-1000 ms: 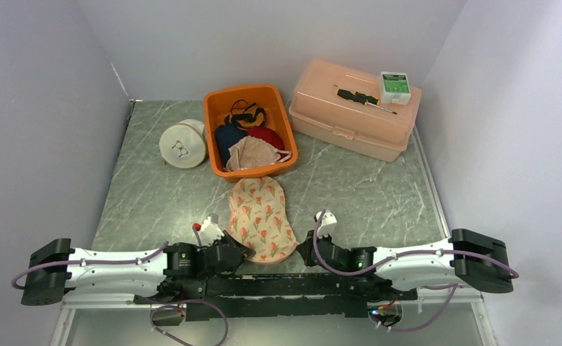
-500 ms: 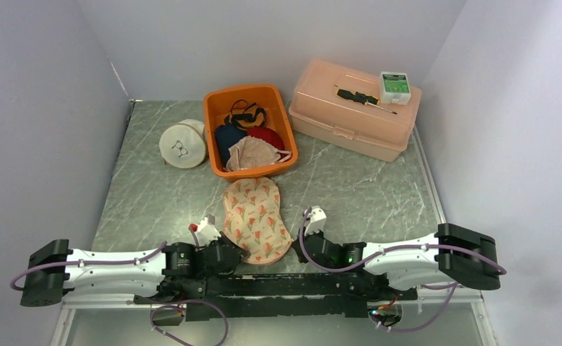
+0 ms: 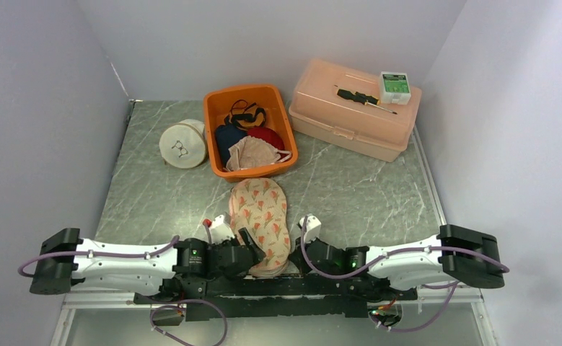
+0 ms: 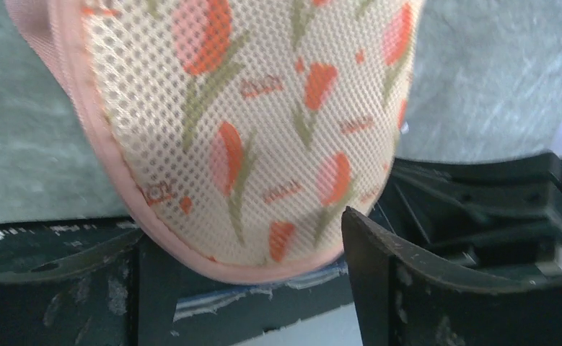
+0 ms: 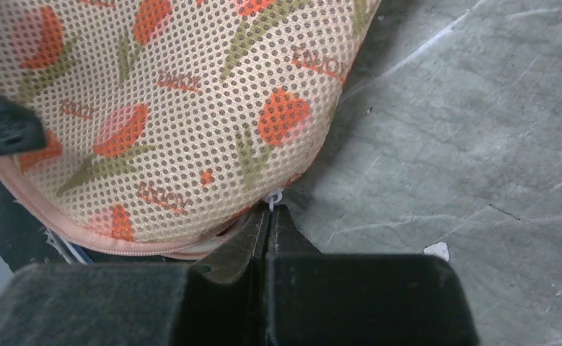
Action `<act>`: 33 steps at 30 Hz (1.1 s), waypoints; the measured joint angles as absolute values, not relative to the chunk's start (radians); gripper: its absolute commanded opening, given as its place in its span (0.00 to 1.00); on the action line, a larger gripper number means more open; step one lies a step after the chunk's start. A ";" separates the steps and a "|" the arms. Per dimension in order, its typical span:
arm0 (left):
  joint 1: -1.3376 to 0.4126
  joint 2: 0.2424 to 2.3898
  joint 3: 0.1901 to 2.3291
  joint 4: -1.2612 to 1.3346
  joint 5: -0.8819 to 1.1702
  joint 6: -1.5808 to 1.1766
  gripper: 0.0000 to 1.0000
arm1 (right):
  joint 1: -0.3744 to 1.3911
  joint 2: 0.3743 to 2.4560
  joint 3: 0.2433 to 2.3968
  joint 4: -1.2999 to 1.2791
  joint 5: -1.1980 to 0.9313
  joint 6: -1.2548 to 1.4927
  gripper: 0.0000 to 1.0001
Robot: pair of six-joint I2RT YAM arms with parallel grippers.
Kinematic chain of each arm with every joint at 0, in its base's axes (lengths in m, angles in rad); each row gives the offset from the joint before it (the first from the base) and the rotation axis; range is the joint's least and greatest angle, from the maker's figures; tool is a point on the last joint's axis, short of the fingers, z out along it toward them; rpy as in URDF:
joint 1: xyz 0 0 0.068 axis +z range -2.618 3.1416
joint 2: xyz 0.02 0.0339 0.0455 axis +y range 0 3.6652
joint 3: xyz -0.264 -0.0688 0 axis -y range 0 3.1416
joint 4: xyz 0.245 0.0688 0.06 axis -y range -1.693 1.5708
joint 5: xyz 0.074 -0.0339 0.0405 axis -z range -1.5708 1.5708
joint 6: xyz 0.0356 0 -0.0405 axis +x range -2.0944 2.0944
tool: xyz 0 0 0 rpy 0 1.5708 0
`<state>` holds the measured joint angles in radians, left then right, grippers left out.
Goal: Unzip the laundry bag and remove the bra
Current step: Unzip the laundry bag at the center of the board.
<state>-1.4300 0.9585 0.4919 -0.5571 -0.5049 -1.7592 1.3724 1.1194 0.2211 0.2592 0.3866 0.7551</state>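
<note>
Centrally, on the grey marbled table (image 3: 364, 194): a floral mesh laundry bag (image 3: 262, 216), lying lengthwise. Far end just short of the orange basket (image 3: 239, 90), near end reaching over the black base rail (image 3: 285, 285) between the two arms. Pink trim around the edge. Contents not discernible through the mesh.

At the bag's near left corner, the left gripper (image 3: 252, 251). From the left wrist view, left gripper (image 4: 238, 234) spread wide and holding nothing, with one dark finger (image 4: 379, 281) on either side of the bag's rounded end and the pink-trimmed rim in the gap. Touching the fabric or not: cannot tell.

At the bag's near right corner, the right gripper (image 3: 297, 249). From the right wrist view, right gripper (image 5: 268, 215) closed tight, tips pressed together right at the bag's edge, pinched on the small white zipper pull (image 5: 270, 196) poking out just above them.

Farther off, in the orange basket, a heap of dark, red and patterned garments (image 3: 249, 140). Just beside the basket on the left, a round white mesh pouch (image 3: 182, 145). To the right of the basket, a peach plastic case (image 3: 343, 126), lid down, bearing a screwdriver (image 3: 365, 98) and a small green-and-white box (image 3: 394, 86) near each other.
</note>
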 measured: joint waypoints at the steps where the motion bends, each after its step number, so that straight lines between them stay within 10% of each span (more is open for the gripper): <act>1: -1.453 0.966 0.511 -0.569 -0.513 -1.769 0.83 | 1.378 1.126 0.221 0.260 0.383 0.753 0.00; 24: -1.735 1.062 0.606 -0.753 -0.667 -2.052 0.94 | 1.419 0.920 0.166 0.206 0.385 0.756 0.02; 28: -1.736 1.017 0.606 -0.873 -0.687 -2.065 0.94 | 1.420 0.886 0.163 0.169 0.385 0.784 0.37; 33: -1.736 1.008 0.634 -1.001 -0.722 -2.067 0.94 | 1.420 0.862 0.163 0.113 0.384 0.805 0.59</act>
